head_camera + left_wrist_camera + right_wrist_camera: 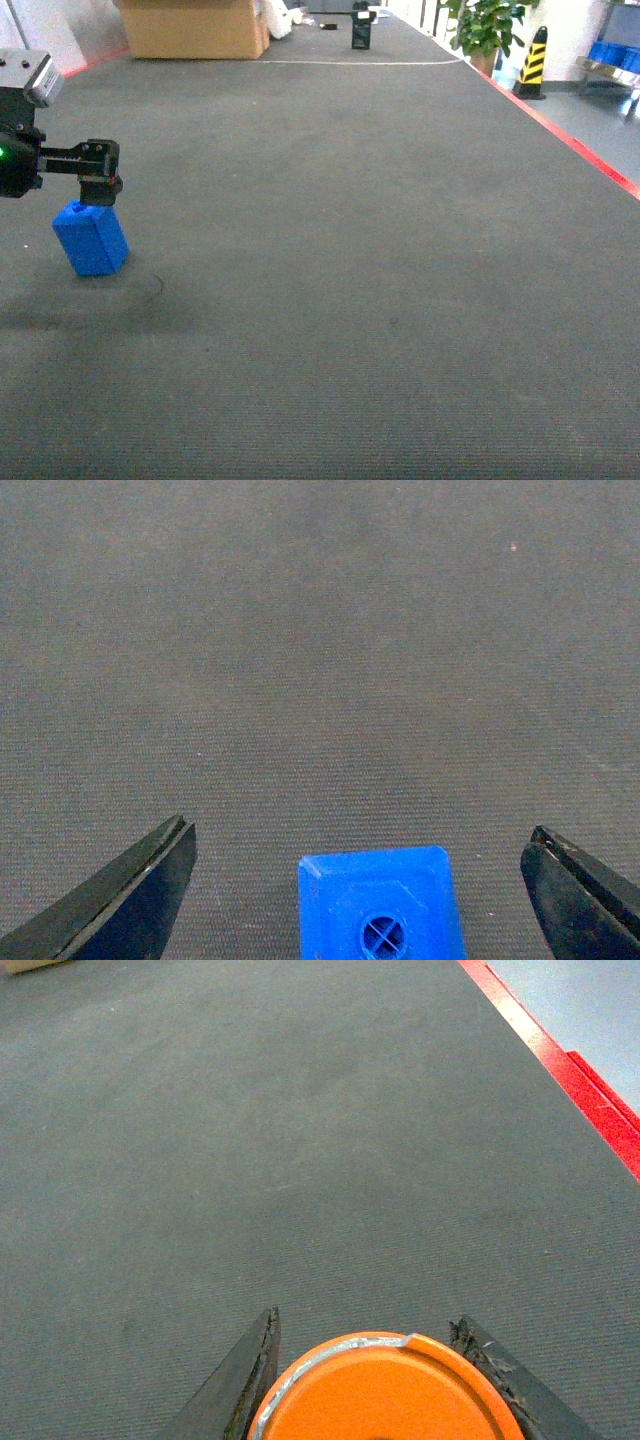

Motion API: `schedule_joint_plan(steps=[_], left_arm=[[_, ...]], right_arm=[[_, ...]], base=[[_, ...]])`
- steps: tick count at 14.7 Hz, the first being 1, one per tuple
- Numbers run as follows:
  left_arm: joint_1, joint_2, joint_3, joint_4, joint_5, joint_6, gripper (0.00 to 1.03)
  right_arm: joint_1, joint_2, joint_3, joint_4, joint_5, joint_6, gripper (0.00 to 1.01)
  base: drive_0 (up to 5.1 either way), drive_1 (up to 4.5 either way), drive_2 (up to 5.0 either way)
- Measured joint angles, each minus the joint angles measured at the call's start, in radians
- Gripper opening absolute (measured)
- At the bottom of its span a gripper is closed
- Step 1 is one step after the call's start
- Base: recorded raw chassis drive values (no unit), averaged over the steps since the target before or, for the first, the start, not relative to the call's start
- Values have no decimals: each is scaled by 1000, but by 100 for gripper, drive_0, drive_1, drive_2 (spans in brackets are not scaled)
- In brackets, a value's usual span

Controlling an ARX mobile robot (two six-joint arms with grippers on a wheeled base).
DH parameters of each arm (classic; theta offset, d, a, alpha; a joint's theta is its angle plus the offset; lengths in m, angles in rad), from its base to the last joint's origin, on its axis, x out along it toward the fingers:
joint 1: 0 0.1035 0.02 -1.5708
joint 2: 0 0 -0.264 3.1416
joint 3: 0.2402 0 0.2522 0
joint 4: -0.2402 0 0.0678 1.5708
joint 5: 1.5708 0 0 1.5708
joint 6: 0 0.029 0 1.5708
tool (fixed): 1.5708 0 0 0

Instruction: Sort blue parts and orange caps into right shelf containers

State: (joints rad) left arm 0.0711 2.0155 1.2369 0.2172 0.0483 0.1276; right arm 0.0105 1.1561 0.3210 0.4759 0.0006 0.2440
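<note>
Black and wide apart, the two fingers of the left gripper [360, 880] stand on either side of a small bright blue rectangular plastic block [380, 905], with clear floor between each finger and the block, so nothing is gripped yet. In the head view this gripper [98, 190] hangs at the far left, just above the blue block [91, 238], which stands a little tilted on the dark grey ribbed carpet floor [350, 300].

The block looks like hard moulded plastic, stiff and probably light. Its side walls are flat and smooth, so I judge that the best hold is across two opposite walls, near the top face with the round hole. The smooth surface may slip if the fingers close only on an edge or a corner.

The right gripper [370, 1380] is closed around an orange cylinder cap with a flat paler end [385, 1390]; one finger touches each side of it. It seems rigid and round, so it could roll between the fingers if the grip is loose.

Far away on the right, blue plastic crates on a metal shelf [615, 52] are visible behind a red floor line [570, 140]. A brown cardboard box [190, 28] stands far on the left.
</note>
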Motion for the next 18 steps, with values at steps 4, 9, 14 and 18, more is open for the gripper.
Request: schedule_joint_plan(steps=[4,9,14,18], left_arm=[[-4,105,64,-66,6,-64,98],[-3,52,-53,14,-6,-78,48],[36,-543,-494,206,-3,-32,45],[58,-1076,-829,100,-29,16,45]], right_arm=[[-13,-26,-6,-17,2,0,44],[-29,-60,-12,-43,13,0,44],[10,-315,-16,-231,55,-64,44],[49,-747,-79,-515,151,-167,44]], base=[[0,0,0],[0,0,0],[0,0,0],[0,0,0]])
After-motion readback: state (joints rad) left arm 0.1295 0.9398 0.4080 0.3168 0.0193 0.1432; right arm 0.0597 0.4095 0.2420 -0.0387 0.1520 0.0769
